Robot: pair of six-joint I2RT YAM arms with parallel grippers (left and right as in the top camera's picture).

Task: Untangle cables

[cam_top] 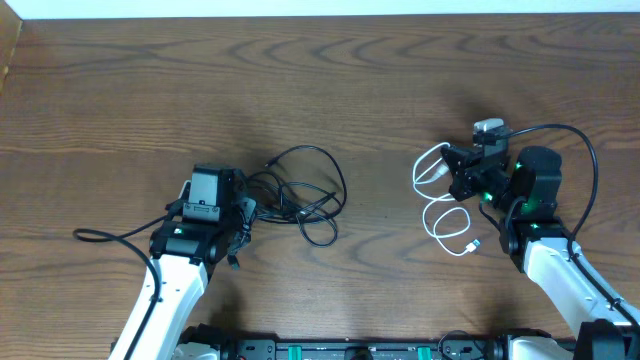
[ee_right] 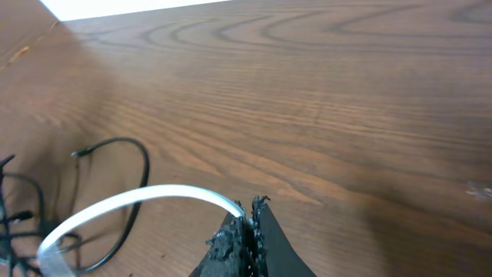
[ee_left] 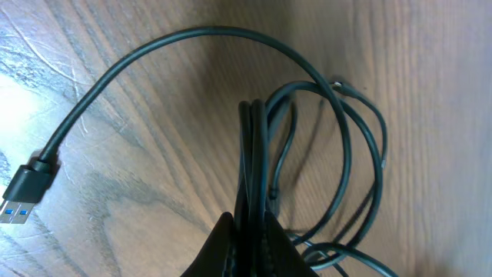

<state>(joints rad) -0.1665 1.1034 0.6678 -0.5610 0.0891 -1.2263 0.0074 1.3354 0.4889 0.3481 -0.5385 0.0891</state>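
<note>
Two cable groups on the brown wooden counter (cam_top: pixel 380 90). Thin black cords (ee_left: pixel 250 146), loosely looped and tangled, lie left of centre, with several strands clamped in the closed left pincer (ee_left: pixel 250 221). The thin white cord (ee_right: pixel 154 194), coiled at right, is pinched in the closed right pincer (ee_right: pixel 247 223).
</note>
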